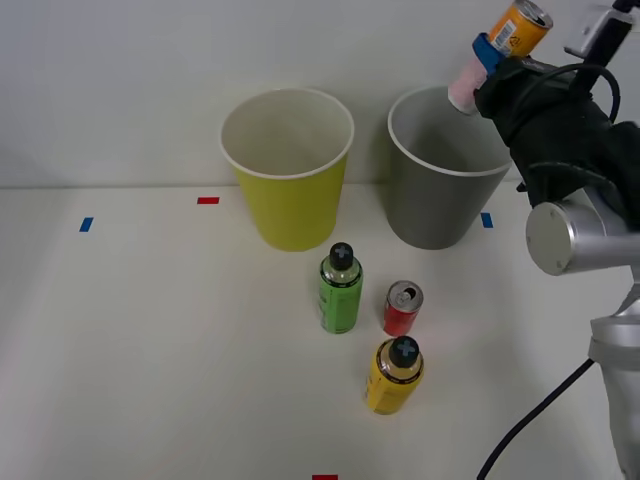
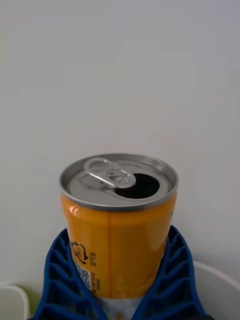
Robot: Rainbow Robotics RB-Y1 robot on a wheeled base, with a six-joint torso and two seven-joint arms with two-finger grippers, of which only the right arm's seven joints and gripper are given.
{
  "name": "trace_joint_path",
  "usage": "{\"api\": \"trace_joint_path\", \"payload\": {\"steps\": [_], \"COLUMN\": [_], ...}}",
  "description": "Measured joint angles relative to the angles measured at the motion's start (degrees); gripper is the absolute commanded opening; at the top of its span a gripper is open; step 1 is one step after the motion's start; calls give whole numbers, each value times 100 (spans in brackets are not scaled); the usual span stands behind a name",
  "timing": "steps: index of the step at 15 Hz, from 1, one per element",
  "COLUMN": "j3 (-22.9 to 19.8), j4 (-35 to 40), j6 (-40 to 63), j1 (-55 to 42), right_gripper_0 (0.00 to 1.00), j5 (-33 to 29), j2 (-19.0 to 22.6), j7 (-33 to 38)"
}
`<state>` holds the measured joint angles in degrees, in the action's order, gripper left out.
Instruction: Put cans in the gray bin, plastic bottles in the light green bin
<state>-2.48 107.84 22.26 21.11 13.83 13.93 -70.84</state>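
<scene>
One can is already in my grasp: the orange can (image 1: 515, 30) sits clamped between my blue fingers (image 2: 60, 270), which wrap its lower body on both sides while its open silver top points away from my wrist. My gripper (image 1: 487, 55) holds it aloft, tilted, its long axis leaning up and away from the gray bin (image 1: 440, 190). The relation that matters is this: the can's pale bottom end hangs over the bin's white mouth. I judge a short shift inward before letting go. On the table wait the red can (image 1: 403, 308), green bottle (image 1: 340, 290) and yellow bottle (image 1: 395, 375), near the green bin (image 1: 290, 200).
</scene>
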Motion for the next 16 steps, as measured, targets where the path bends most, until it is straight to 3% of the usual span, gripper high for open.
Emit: {"api": "trace_joint_path", "payload": {"steps": [3, 7, 9, 10, 11, 12, 16], "j3": [74, 138, 172, 181, 184, 185, 198], "j4": [-348, -411, -407, -407, -410, -411, -412], "j6": [-7, -9, -9, -9, -10, -10, -10], "j1": [179, 200, 200, 200, 200, 200, 194], "right_gripper_0": [0, 1, 18, 39, 87, 100, 100], "j5": [-179, -367, -423, -454, -479, -497, -512], "j2": [-4, -16, -9, -7, -7, -10, -13], "j7": [-514, -507, -459, -434, -416, -400, -332]}}
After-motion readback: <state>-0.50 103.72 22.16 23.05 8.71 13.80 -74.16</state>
